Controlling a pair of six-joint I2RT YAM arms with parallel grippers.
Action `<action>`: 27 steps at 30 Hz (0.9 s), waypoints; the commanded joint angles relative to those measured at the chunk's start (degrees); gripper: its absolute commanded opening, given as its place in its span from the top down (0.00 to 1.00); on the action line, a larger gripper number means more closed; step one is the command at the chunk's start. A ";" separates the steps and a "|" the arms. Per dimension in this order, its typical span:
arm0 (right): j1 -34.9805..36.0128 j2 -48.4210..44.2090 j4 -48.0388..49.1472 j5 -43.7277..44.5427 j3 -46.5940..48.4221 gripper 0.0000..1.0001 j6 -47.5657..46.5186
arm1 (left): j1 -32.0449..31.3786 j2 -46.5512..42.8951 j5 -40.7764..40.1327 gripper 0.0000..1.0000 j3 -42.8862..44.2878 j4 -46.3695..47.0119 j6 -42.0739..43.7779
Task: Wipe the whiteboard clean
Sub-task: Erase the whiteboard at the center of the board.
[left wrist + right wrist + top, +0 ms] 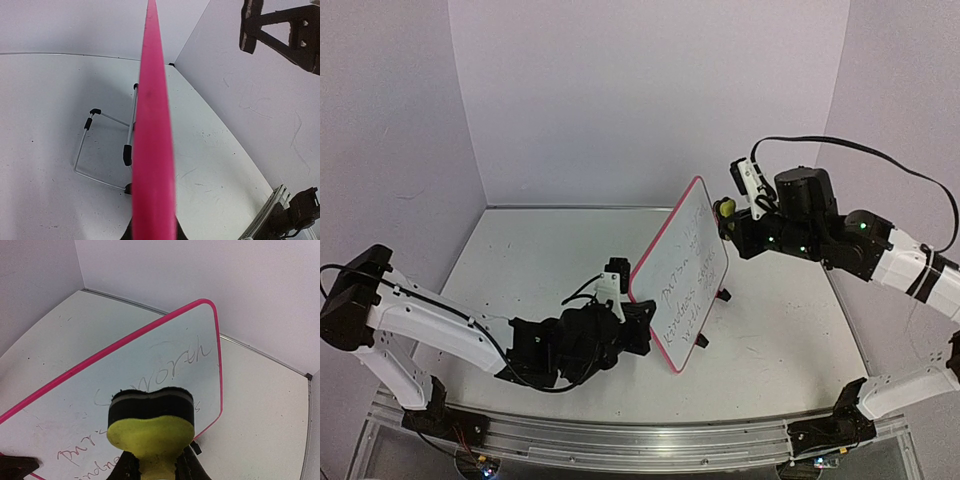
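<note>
The whiteboard [685, 270] stands tilted on edge at mid-table, its pink-red frame around a white face with handwritten lines. My left gripper [638, 320] is shut on its near left edge. In the left wrist view the frame [152, 125] runs edge-on up from the left gripper [154, 232]. My right gripper [728, 215] is shut on a yellow-and-black eraser [725, 209] by the board's upper right edge. In the right wrist view the eraser [150, 420], held in the right gripper [154, 467], has its black felt turned to the whiteboard [150, 355], just below the word "worth" [175, 365]. Contact cannot be told.
The board's wire stand [100, 145] with black feet rests on the table behind the board. A black foot [723, 294] shows at the board's right. Lilac walls close the table at the back and both sides. A metal rail [640, 440] runs along the near edge.
</note>
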 commanded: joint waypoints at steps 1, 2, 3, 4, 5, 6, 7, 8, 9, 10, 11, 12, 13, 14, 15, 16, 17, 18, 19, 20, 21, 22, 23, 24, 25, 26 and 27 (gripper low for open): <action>0.45 -1.97 0.16 0.74 -0.60 1.00 0.62 | 2.71 0.00 6.89 1.00 2.74 -4.63 -1.45; 0.47 -2.11 0.08 0.63 -0.59 1.00 0.52 | 3.39 -0.02 9.45 1.00 2.91 -4.86 -1.55; 0.48 -2.24 0.02 0.47 -0.59 1.00 0.40 | 4.00 -0.05 12.02 1.00 3.09 -5.08 -1.60; 0.54 -2.37 -0.04 0.36 -0.63 1.00 0.27 | 4.51 -0.14 14.42 1.00 3.22 -5.14 -1.52; 0.56 -2.55 -0.09 0.31 -0.63 1.00 0.16 | 5.02 -0.18 16.79 1.00 3.37 -5.21 -1.01; 0.57 -2.67 -0.14 0.27 -0.65 1.00 0.01 | 5.38 -0.24 18.70 1.00 3.55 -5.24 -0.45; 0.53 -2.80 -0.11 0.30 -0.68 1.00 -0.12 | 5.71 -0.14 20.93 1.00 3.91 -5.50 0.00; 0.53 -2.95 -0.12 0.28 -0.70 1.00 -0.26 | 6.04 -0.14 22.58 1.00 4.05 -5.88 0.24; 0.51 -3.08 -0.15 0.29 -0.78 1.00 -0.36 | 6.31 -0.18 24.05 1.00 3.94 -5.96 0.50; 0.55 -3.20 -0.16 0.26 -0.79 1.00 -0.52 | 6.58 -0.06 25.37 1.00 3.87 -6.00 1.05; 0.55 -3.29 -0.17 0.20 -0.79 1.00 -0.61 | 6.74 0.04 26.30 1.00 3.46 -6.03 1.41; 0.56 -3.37 -0.17 0.14 -0.79 1.00 -0.73 | 6.86 0.14 28.00 1.00 3.09 -5.88 1.78; 0.57 -3.40 -0.16 0.11 -0.79 1.00 -0.82 | 7.00 0.51 29.68 1.00 2.73 -5.71 2.24; 0.57 -3.36 -0.12 -0.12 -0.79 1.00 -0.94 | 7.05 0.94 31.49 1.00 2.46 -5.25 3.13; 0.56 -3.28 -0.09 -0.33 -0.81 1.00 -1.01 | 7.13 1.39 33.81 1.00 2.19 -4.61 4.10; 0.54 -3.15 -0.08 -0.51 -0.83 1.00 -1.00 | 7.24 1.79 36.43 1.00 1.94 -3.82 4.97; 0.51 -2.99 -0.08 -0.68 -0.82 1.00 -0.92 | 7.32 1.95 37.97 1.00 1.59 -3.25 5.27; 0.55 -2.84 -0.08 -0.80 -0.89 1.00 -0.80 | 7.42 1.96 39.71 1.00 0.98 -2.35 5.54; 0.54 -2.68 -0.08 -0.79 -0.99 1.00 -0.52 | 7.59 1.84 42.24 1.00 0.52 -1.18 5.98; 0.53 -2.50 -0.08 -0.67 -1.17 1.00 -0.19 | 7.67 1.58 43.96 1.00 0.10 -0.65 6.41; 0.50 -2.22 -0.08 -0.52 -1.44 1.00 0.13 | 7.75 1.29 45.60 1.00 -0.37 -0.07 6.99; 0.57 -1.90 0.01 -0.56 -1.71 1.00 0.37 | 7.93 0.83 47.21 1.00 -0.62 0.28 7.59; 0.63 -1.44 0.24 -0.45 -2.08 1.00 0.49 | 8.18 0.36 48.38 1.00 -0.89 0.48 8.00; 0.72 -0.87 0.53 -0.19 -2.48 1.00 0.51 | 8.52 -0.02 49.72 1.00 -1.12 0.64 8.35; 0.86 -0.24 0.99 0.18 -2.91 1.00 0.46 | 8.96 -0.32 50.98 1.00 -1.33 0.73 8.54; 1.03 0.36 1.65 0.51 -3.29 1.00 0.39 | 9.47 -0.61 51.56 1.00 -1.64 0.73 8.44; 1.15 1.12 2.06 0.70 -3.55 1.00 0.31 | 10.05 -0.98 52.07 1.00 -2.07 0.74 8.17</action>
